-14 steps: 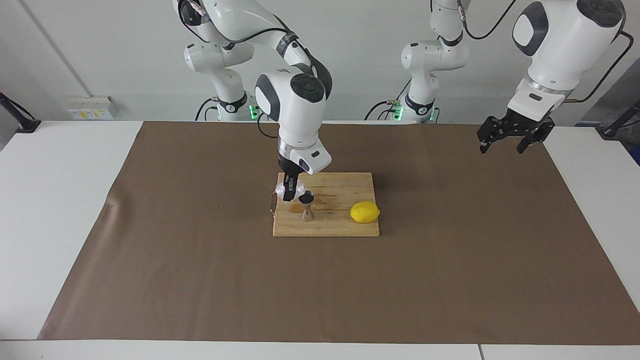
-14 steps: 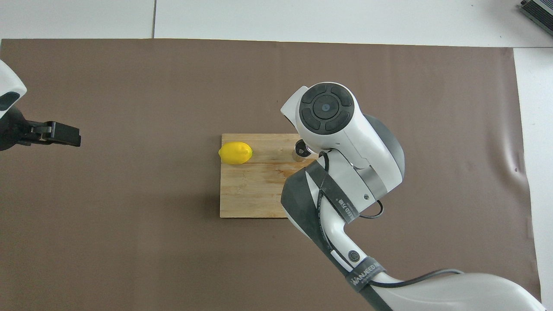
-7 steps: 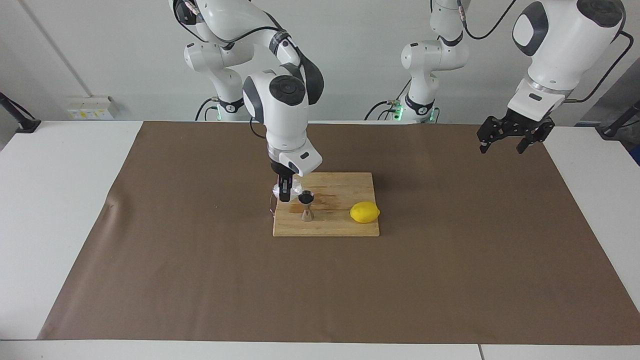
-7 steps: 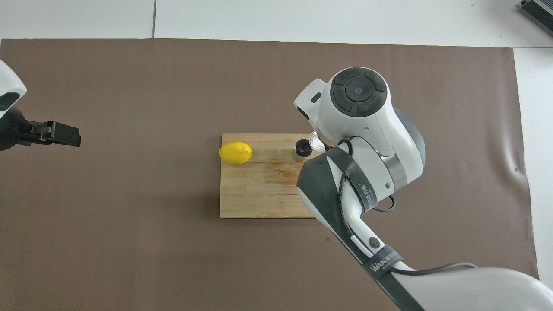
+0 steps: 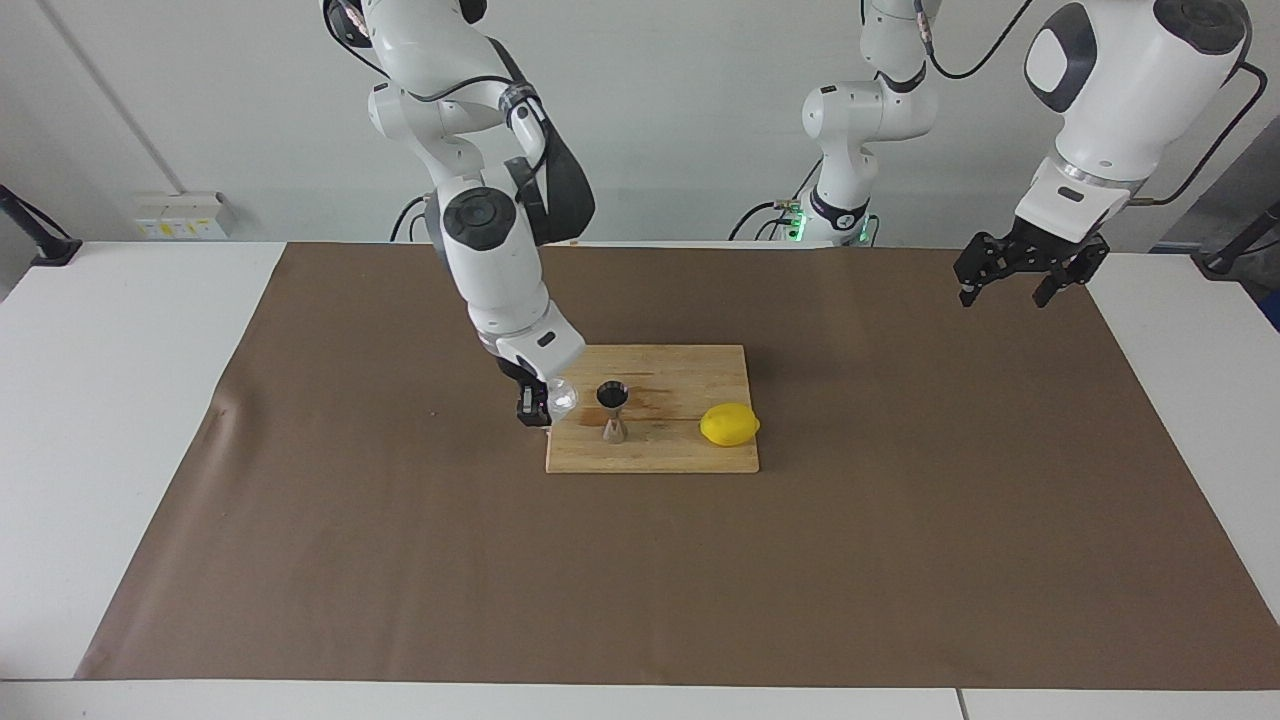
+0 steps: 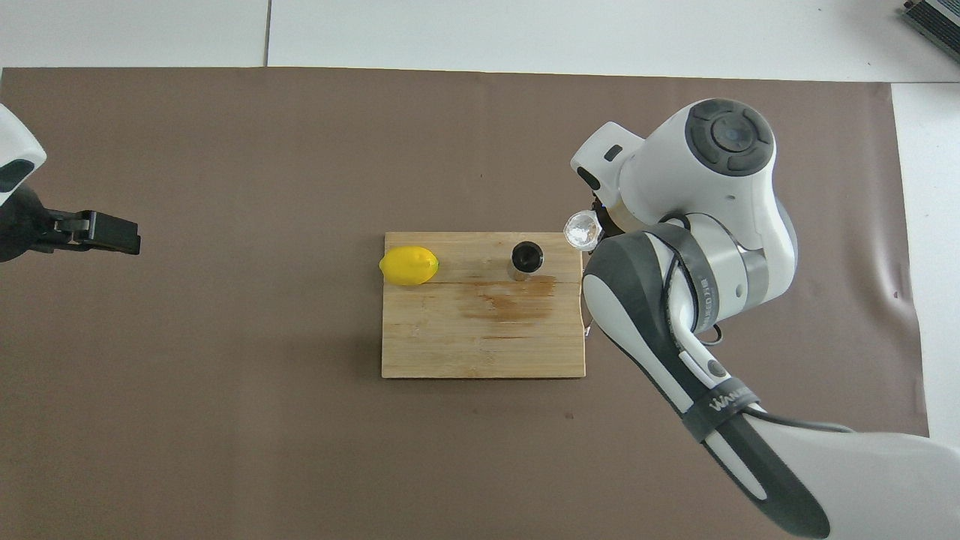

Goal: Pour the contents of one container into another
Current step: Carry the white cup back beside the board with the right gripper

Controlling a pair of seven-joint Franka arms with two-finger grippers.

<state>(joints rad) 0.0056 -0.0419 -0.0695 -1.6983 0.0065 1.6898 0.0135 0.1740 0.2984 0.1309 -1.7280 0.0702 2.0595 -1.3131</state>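
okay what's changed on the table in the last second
The right hand, shut on the glass cup, has swung away from over the jigger toward the right arm's end of the cutting board, carrying the cup to that edge. The jigger, the lemon and the board have stayed put, and the left hand waits, open, in the same spot.

glass cup [image 5: 562, 398]: clear, tilted, held over board edge | steel jigger [image 5: 612, 410]: upright on board
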